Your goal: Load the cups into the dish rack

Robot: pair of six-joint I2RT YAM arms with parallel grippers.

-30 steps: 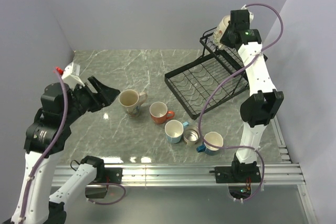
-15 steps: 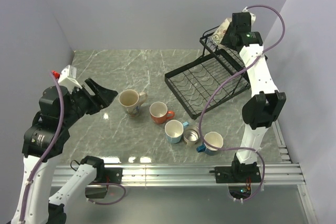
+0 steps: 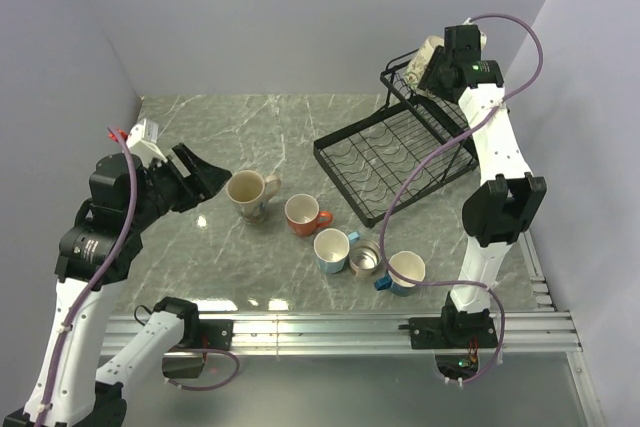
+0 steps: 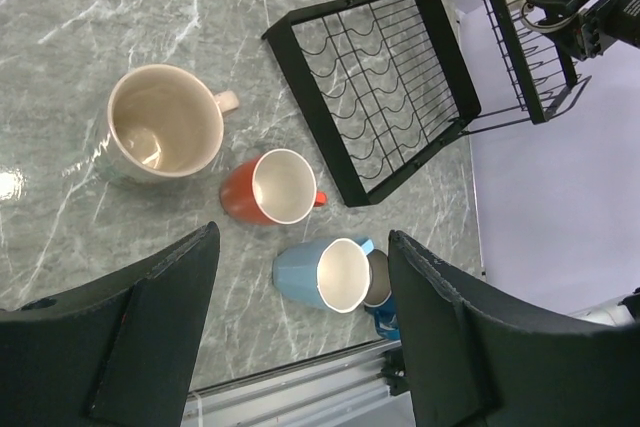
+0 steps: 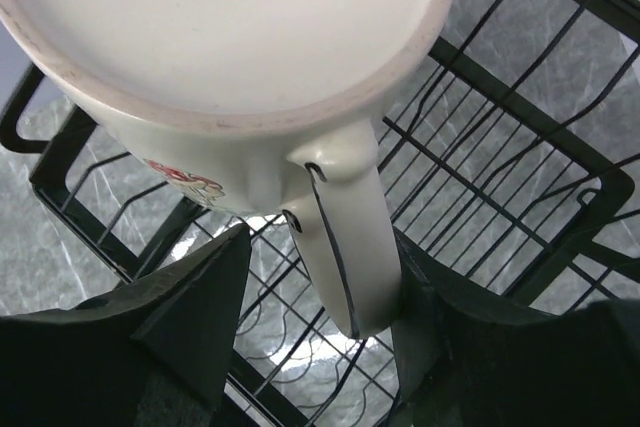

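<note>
The floral cream mug (image 5: 230, 37) rests tipped in the upper basket (image 3: 400, 82) of the black wire dish rack (image 3: 344, 188). My right gripper (image 5: 320, 247) is open astride its handle (image 5: 345, 237), with a gap showing on the left side. On the marble table lie a cream mug (image 3: 244, 190), an orange mug (image 3: 300, 213), a blue mug (image 3: 331, 249), a small steel cup (image 3: 366, 259) and a second blue mug (image 3: 406, 271). My left gripper (image 3: 215, 182) hangs open and empty, left of the cream mug and well above the table.
The rack's lower tray (image 4: 305, 112) holds nothing. Grey walls close in the table at the back and both sides. An aluminium rail (image 3: 330, 327) runs along the near edge. The right arm's purple cable (image 3: 420, 177) hangs in front of the rack.
My right gripper's jaws have spread apart off the floral mug's handle. The left arm has shifted slightly toward the cream mug, its jaws staying open.
</note>
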